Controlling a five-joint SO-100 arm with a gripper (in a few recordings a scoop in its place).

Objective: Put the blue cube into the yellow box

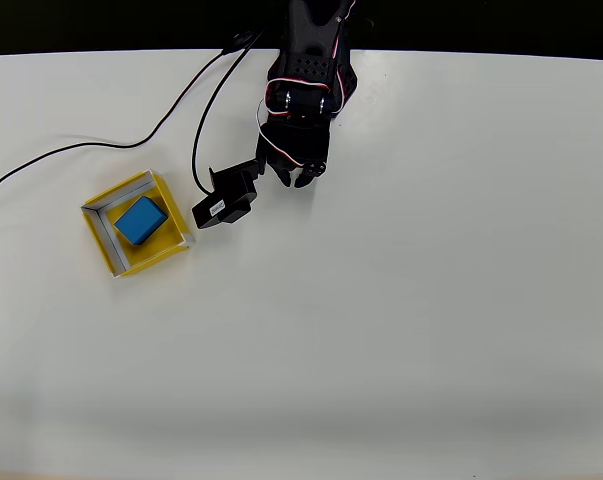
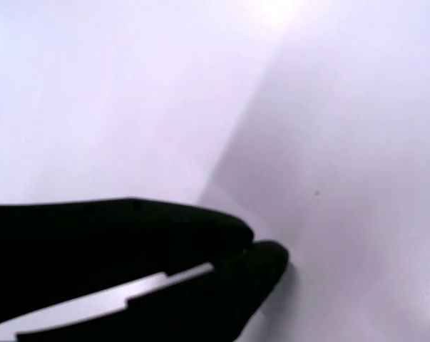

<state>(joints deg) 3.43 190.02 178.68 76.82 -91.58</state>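
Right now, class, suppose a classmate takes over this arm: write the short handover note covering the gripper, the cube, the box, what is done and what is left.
Gripper: fingertips closed together in the wrist view, holding nothing, close over bare white table.
Arm: folded back near the table's far edge in the overhead view, apart from the box.
Blue cube: lying inside the yellow box, on its floor.
Yellow box: on the table's left part in the overhead view, just left of the arm's wrist camera.
Done: cube is in the box.
Left: nothing on the placing, by the look of it; perhaps just park the arm.
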